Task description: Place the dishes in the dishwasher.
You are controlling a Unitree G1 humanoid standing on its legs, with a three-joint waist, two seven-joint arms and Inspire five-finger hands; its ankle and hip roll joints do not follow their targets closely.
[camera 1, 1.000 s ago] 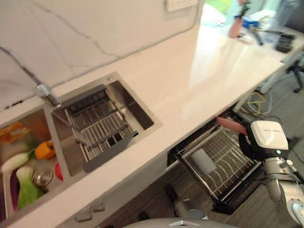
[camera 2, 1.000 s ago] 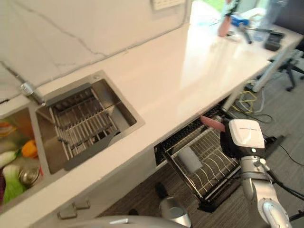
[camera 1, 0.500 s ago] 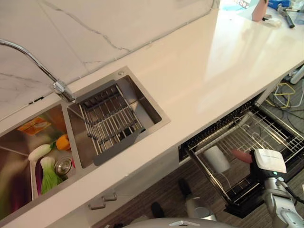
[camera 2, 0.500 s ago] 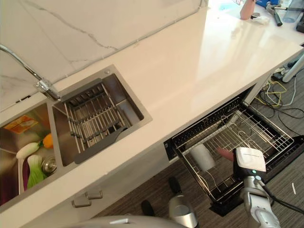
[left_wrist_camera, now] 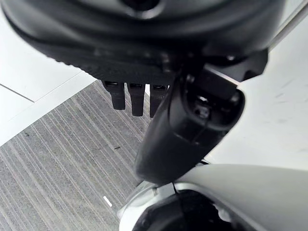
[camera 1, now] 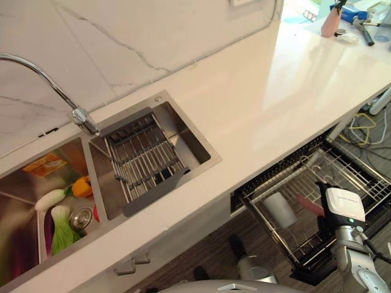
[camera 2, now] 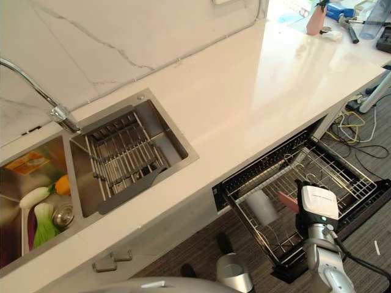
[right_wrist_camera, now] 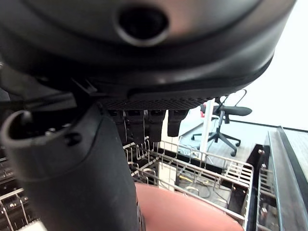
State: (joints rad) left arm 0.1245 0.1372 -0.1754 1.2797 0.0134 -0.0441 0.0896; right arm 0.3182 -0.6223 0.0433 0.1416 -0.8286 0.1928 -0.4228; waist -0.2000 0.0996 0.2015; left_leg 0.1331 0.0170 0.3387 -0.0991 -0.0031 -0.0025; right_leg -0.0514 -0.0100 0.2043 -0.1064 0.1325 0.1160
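Note:
A pinkish-red plate (camera 1: 310,206) is being let go by my right hand (camera 1: 341,207), edge-on above the pulled-out dishwasher rack (camera 1: 292,178). In the right wrist view the thumb (right_wrist_camera: 82,168) is spread open in front of the plate (right_wrist_camera: 187,209), with the rack's wires (right_wrist_camera: 202,163) beyond. A pale cup (camera 1: 279,209) lies in the rack just left of the plate. My left hand (left_wrist_camera: 192,115) hangs over grey carpet, fingers relaxed and holding nothing.
The white countertop (camera 1: 269,91) overhangs the rack's back. A sink (camera 1: 183,131) holds a wire drying rack (camera 1: 143,155); the left basin holds vegetables (camera 1: 58,213). A curved faucet (camera 1: 36,67) stands behind. Loose cables (camera 1: 360,125) lie on the floor to the right.
The camera has shifted. My right hand with the plate has come away from the counter's edge and down over the middle of the rack, beside the cup.

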